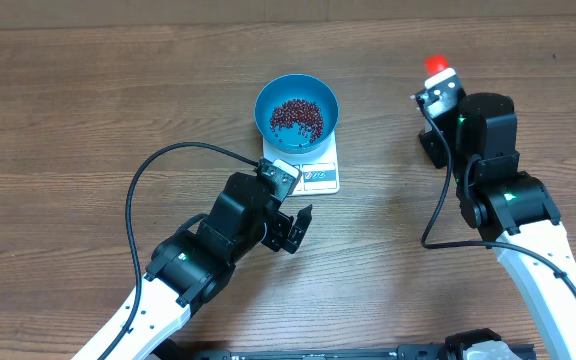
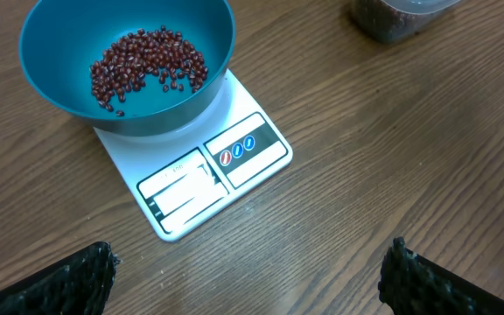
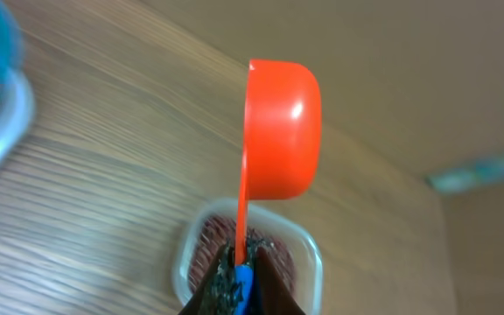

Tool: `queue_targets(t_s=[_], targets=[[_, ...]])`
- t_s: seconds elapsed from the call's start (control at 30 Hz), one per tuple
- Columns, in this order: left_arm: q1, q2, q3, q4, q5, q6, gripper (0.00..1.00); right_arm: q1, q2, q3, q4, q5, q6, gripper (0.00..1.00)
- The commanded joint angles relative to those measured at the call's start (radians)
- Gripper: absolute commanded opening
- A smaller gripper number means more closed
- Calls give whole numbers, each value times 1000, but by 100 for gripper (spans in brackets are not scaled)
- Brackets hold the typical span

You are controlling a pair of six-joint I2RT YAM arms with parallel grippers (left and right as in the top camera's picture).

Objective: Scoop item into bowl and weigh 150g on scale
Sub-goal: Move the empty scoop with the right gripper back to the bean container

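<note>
The bowl point(image 1: 297, 110) sits on the scale point(image 1: 316, 176), covering all but its display edge — the beans point(image 1: 298, 118) form a loose heap inside the bowl. The left fingers point(image 2: 68, 280) are spread wide and empty, near the scale's display side. The right fingers point(image 3: 220, 293) pinch the handle of a red scoop point(image 3: 278, 131) — well apart from the scale, above a tub point(image 3: 315, 254) of beans.
</note>
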State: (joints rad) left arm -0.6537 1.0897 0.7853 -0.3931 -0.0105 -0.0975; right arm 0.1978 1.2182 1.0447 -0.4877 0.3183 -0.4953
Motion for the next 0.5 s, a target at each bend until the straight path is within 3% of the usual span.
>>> queue_targets(t_s=[0.0, 0.2, 0.47], targets=[[5, 0, 24, 1, 11, 5, 99, -12, -8, 4, -9, 177, 106, 4], [5, 0, 24, 1, 11, 5, 99, -86, 29, 4, -56, 197, 237, 4], [5, 0, 24, 1, 11, 5, 100, -183, 130, 4, -68, 76, 245, 4]])
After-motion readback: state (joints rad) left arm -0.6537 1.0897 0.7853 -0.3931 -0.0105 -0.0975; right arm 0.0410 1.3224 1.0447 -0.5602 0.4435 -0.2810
